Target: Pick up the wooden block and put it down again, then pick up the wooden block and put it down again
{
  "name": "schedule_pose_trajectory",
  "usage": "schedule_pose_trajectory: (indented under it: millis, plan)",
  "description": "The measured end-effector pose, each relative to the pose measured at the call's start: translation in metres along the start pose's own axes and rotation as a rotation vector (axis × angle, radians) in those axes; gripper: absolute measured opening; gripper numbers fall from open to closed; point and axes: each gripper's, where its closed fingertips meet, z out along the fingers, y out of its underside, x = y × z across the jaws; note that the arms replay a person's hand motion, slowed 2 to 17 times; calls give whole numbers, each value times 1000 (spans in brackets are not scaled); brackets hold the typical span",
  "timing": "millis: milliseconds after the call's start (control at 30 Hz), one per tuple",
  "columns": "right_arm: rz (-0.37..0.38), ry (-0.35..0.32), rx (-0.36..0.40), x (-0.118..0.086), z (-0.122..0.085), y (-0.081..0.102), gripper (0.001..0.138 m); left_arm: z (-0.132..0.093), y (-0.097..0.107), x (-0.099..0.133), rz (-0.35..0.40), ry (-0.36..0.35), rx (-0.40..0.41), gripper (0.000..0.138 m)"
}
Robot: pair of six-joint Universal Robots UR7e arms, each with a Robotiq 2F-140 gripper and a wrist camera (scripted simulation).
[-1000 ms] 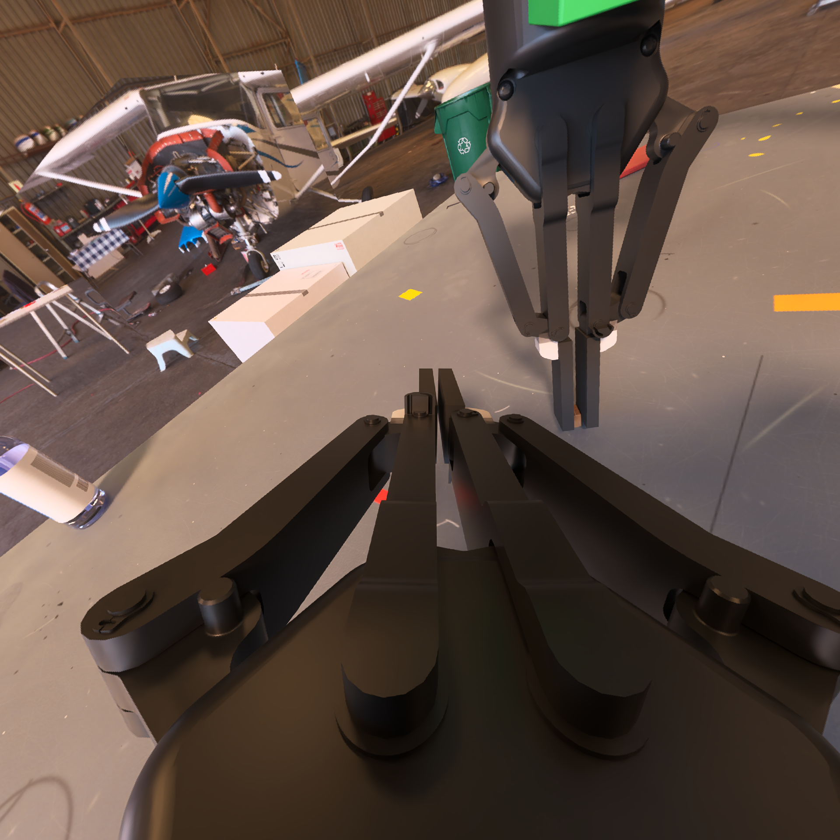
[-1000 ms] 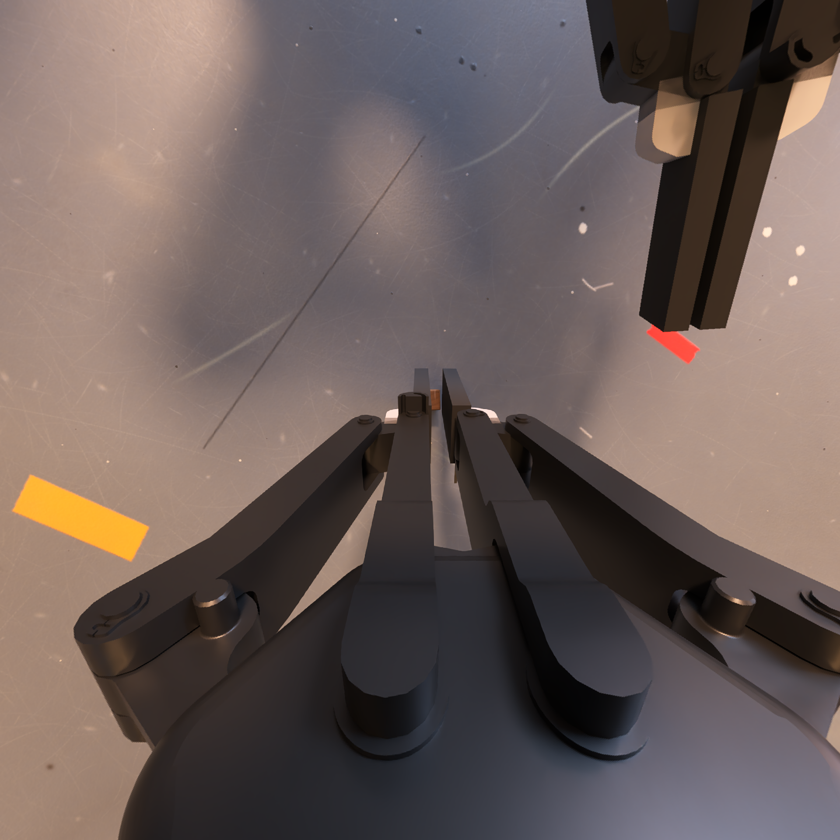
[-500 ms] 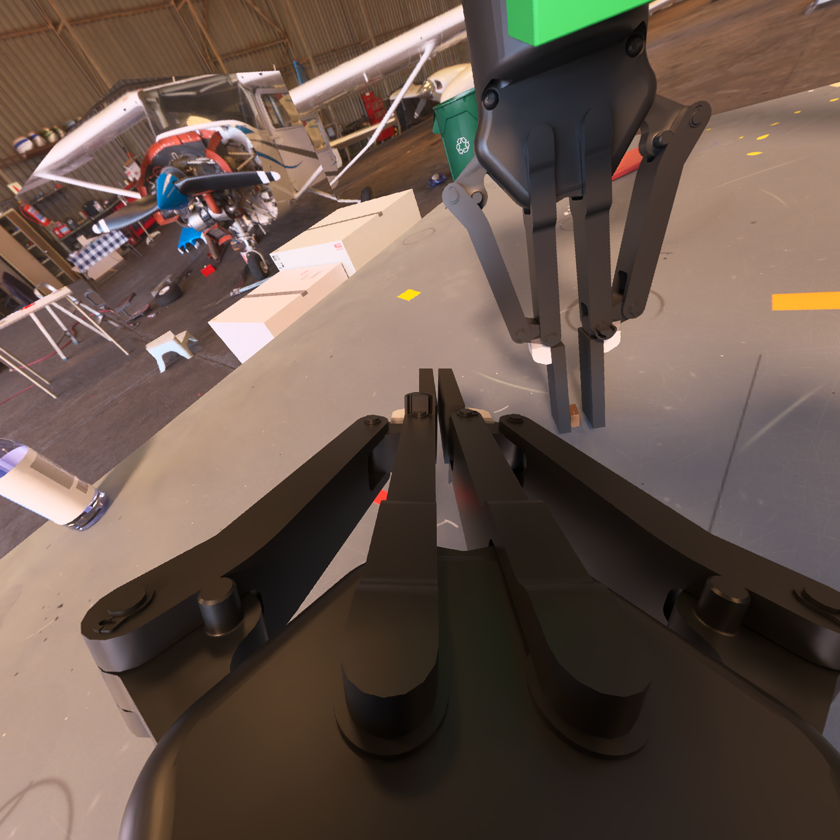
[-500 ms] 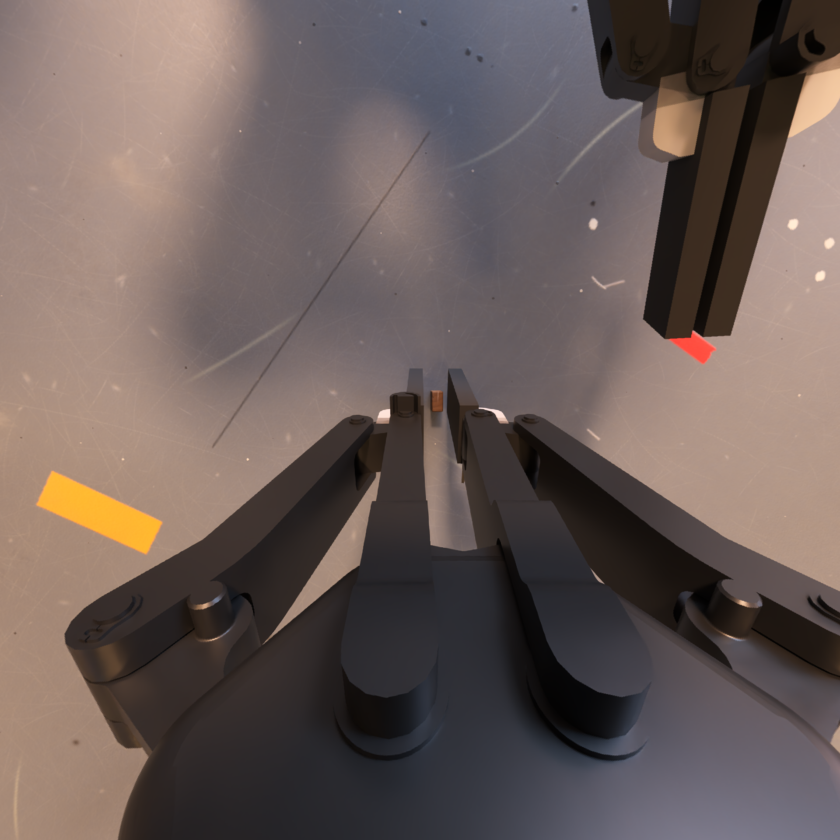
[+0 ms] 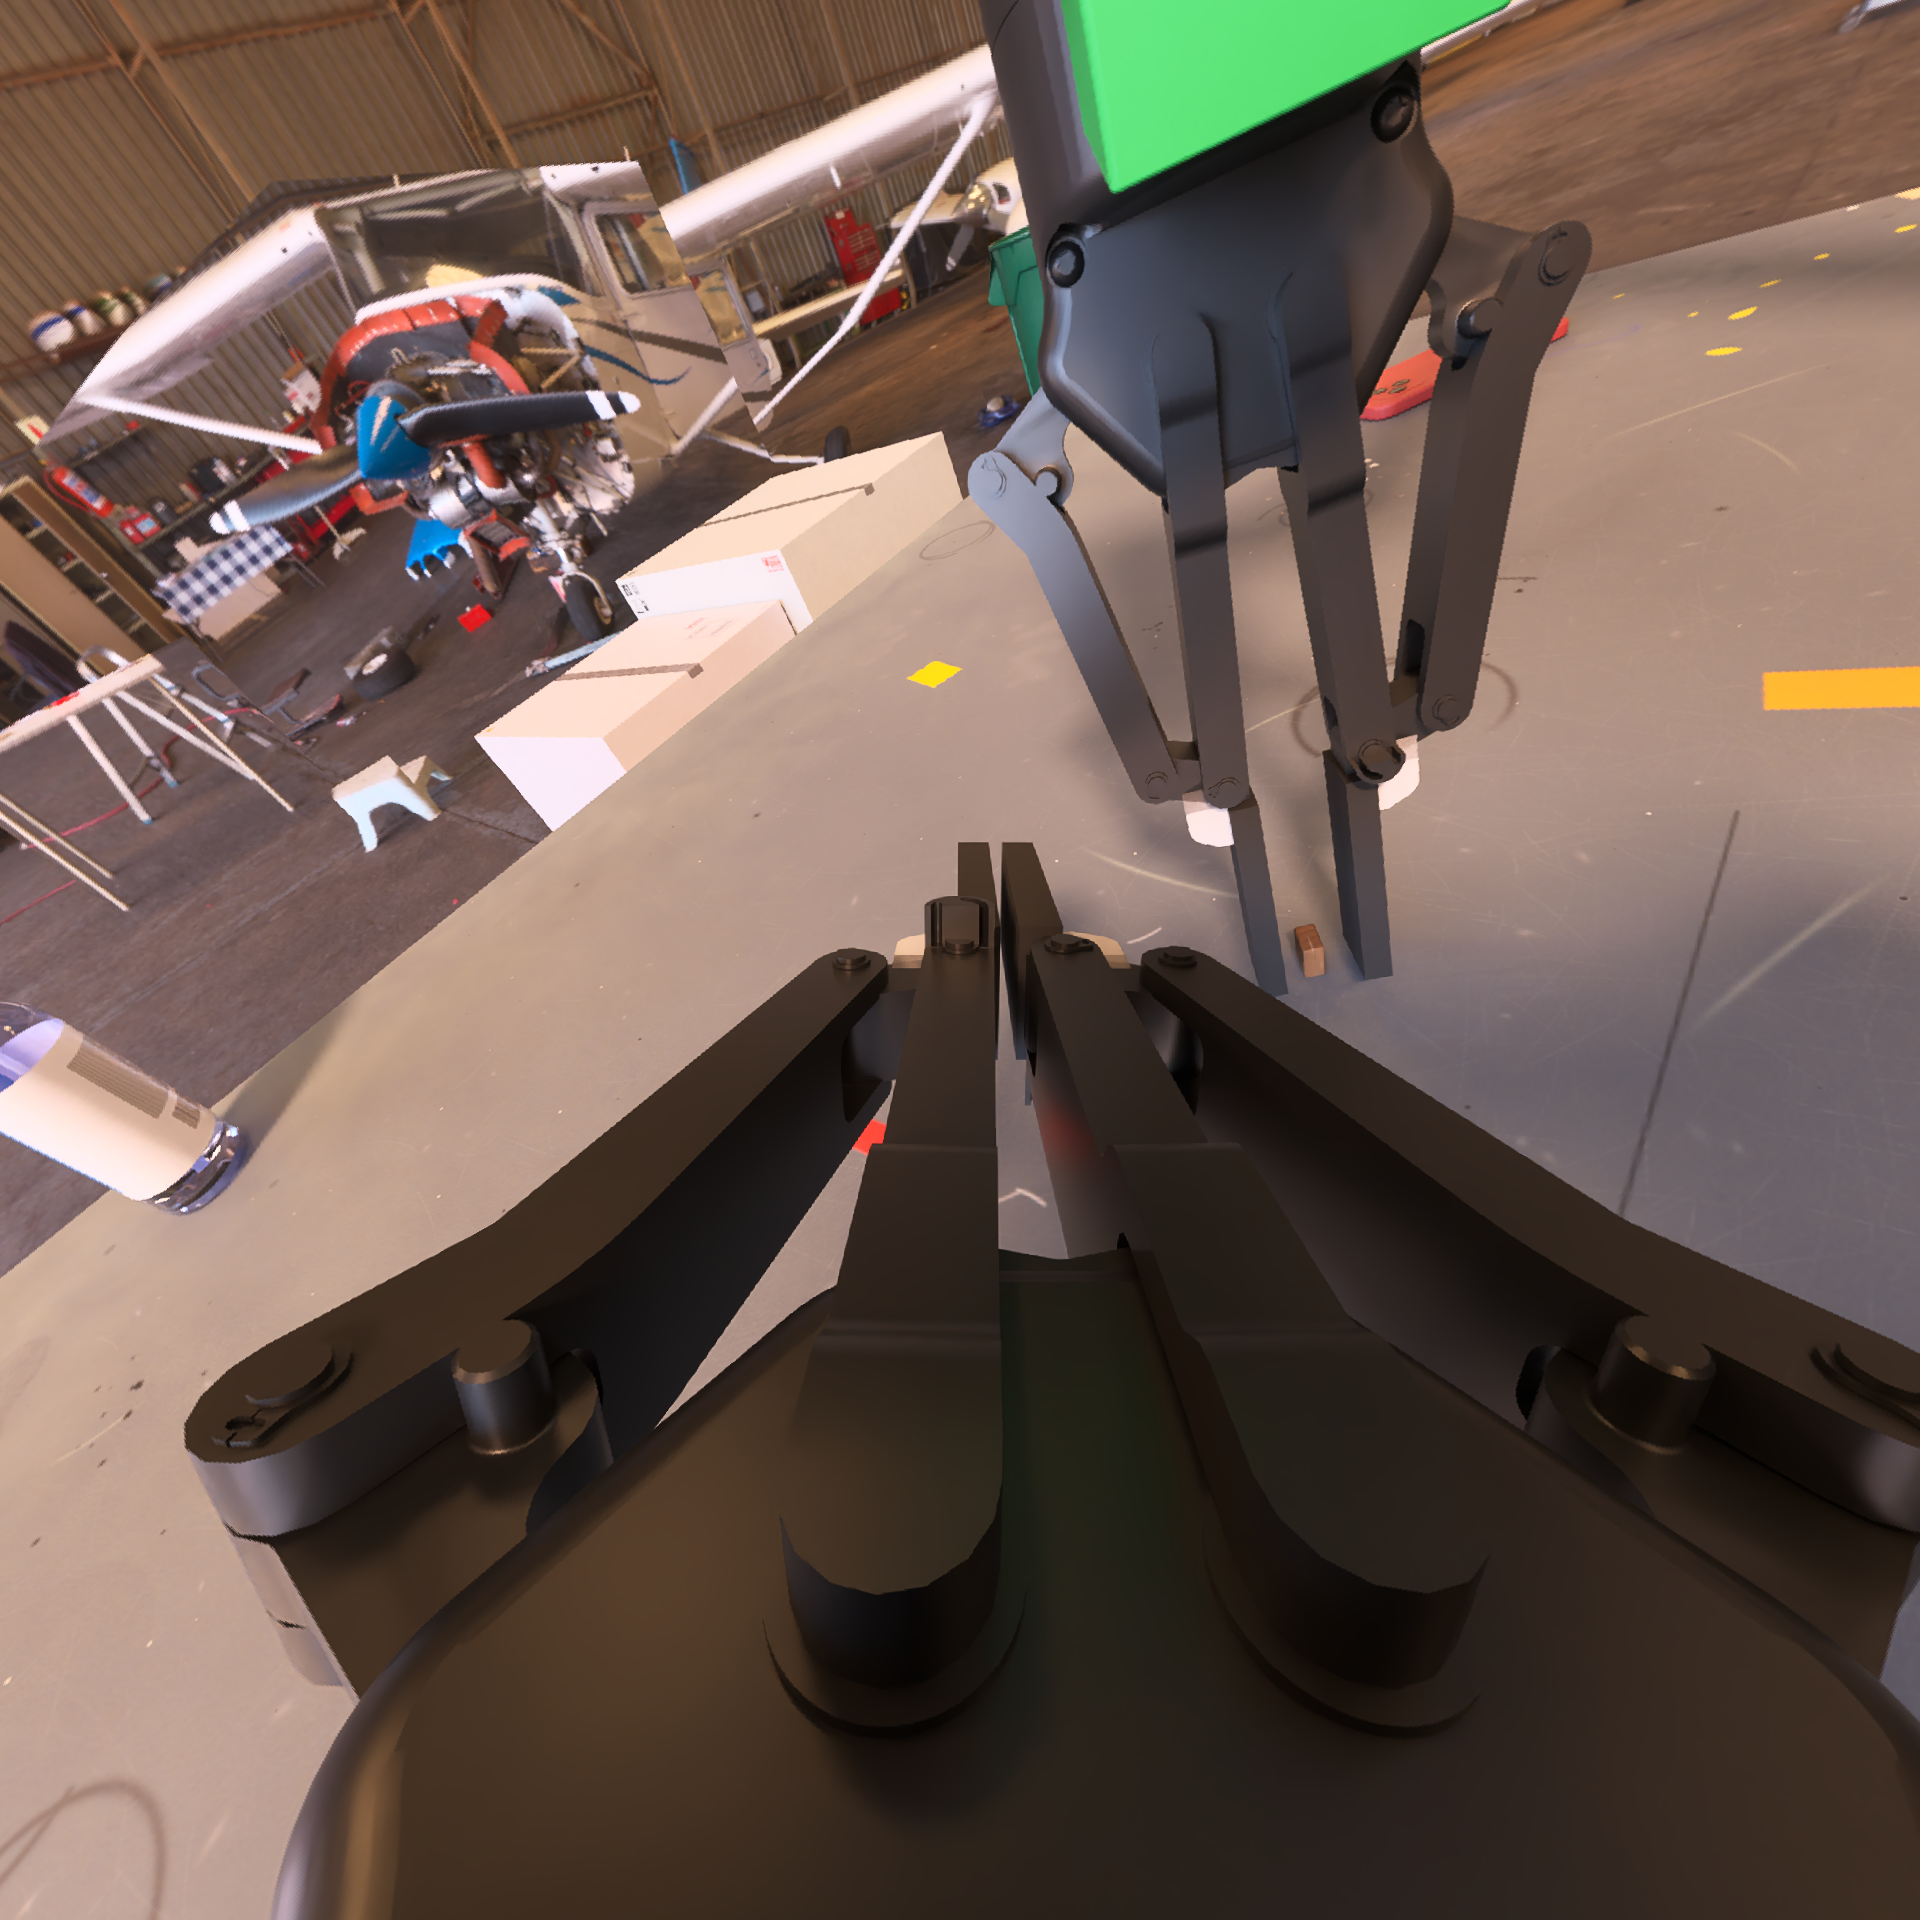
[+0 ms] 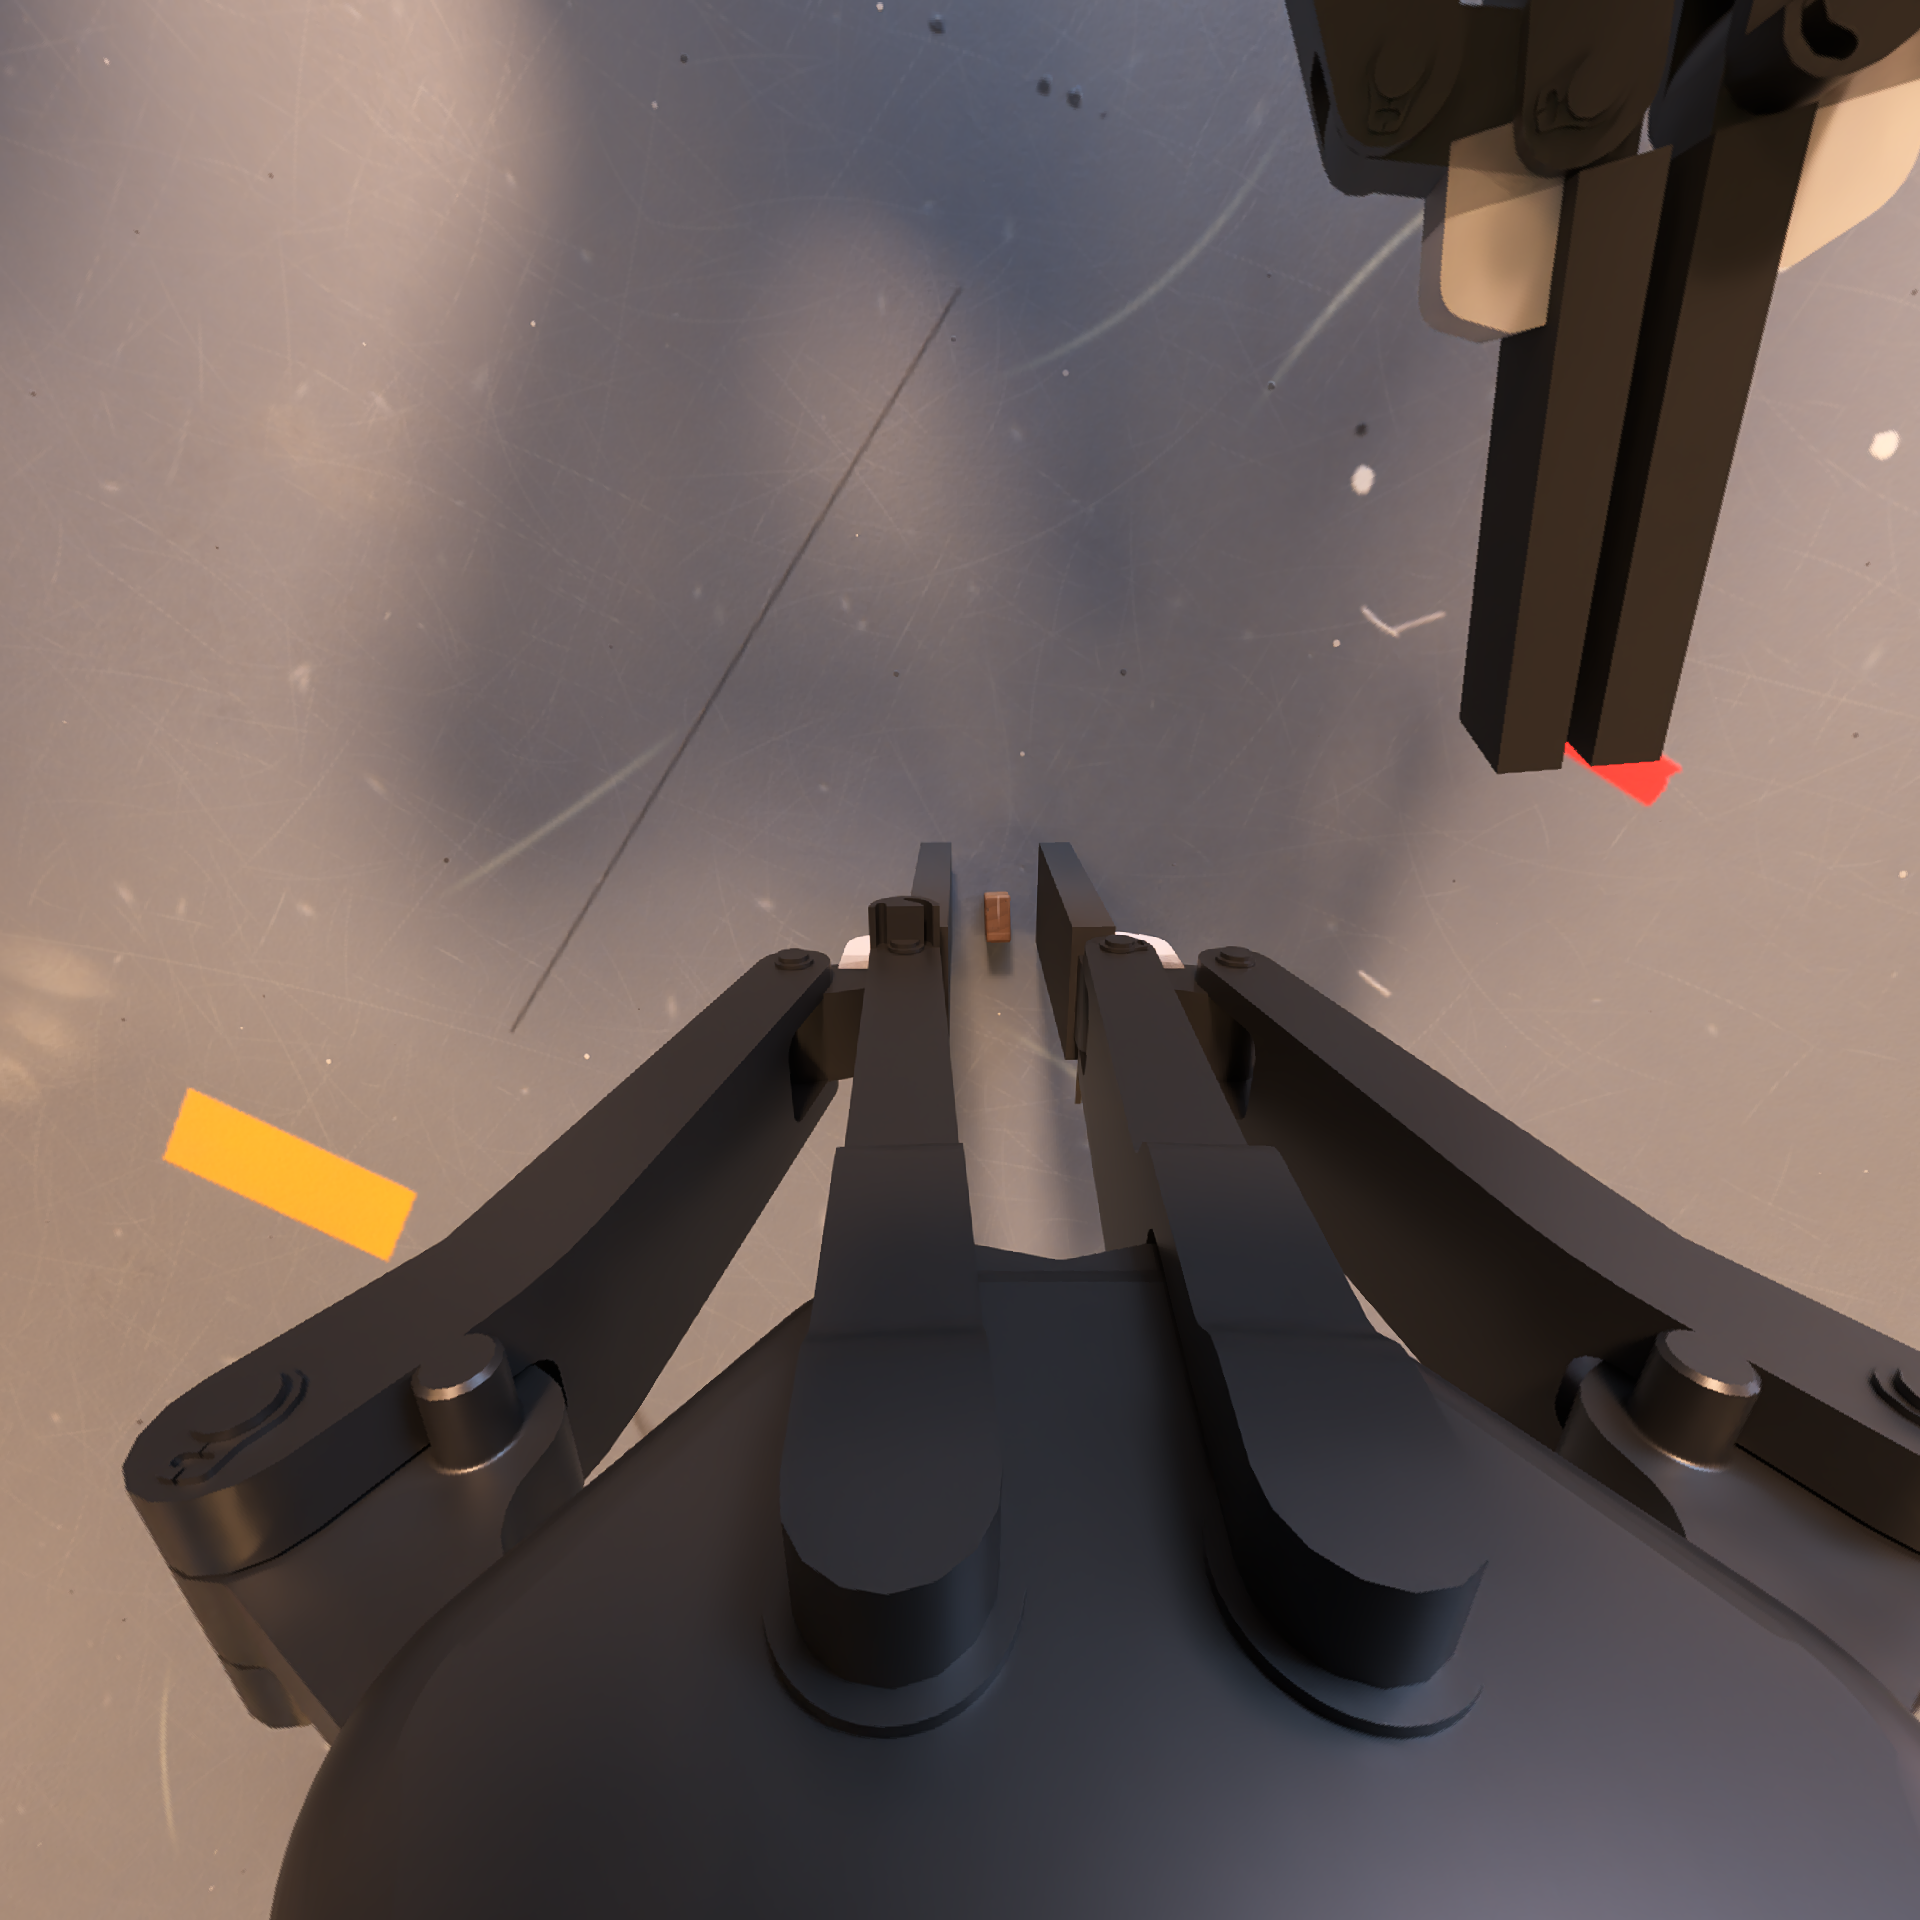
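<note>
A tiny brown wooden block stands on the grey table, between the fingertips of my right gripper. The jaws are parted a little and touch neither side of the block. In the left wrist view the right gripper points down with the block standing in the gap between its fingers. My left gripper is shut and empty, hovering low to the left of the block. It also shows at the upper right of the right wrist view.
A white bottle lies at the table's left edge. Two white boxes sit beyond the far left edge. Flat coloured patches mark the table: orange, red, yellow. A small aircraft stands beyond.
My right gripper was shut on the block and has opened; the block now stands free on the table. The right gripper has also tilted slightly. The left gripper has not moved.
</note>
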Motion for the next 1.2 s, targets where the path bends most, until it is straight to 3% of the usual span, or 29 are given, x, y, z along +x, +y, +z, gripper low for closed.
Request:
schedule_pose_trajectory:
  millis: [733,1200]
  plan:
    - [19,4,-8,1,0,0,21,-1,-1,-2,-6,-2,5,3]
    - [24,27,48,0,-1,2,19,-2,-1,-3,-15,-2,9,4]
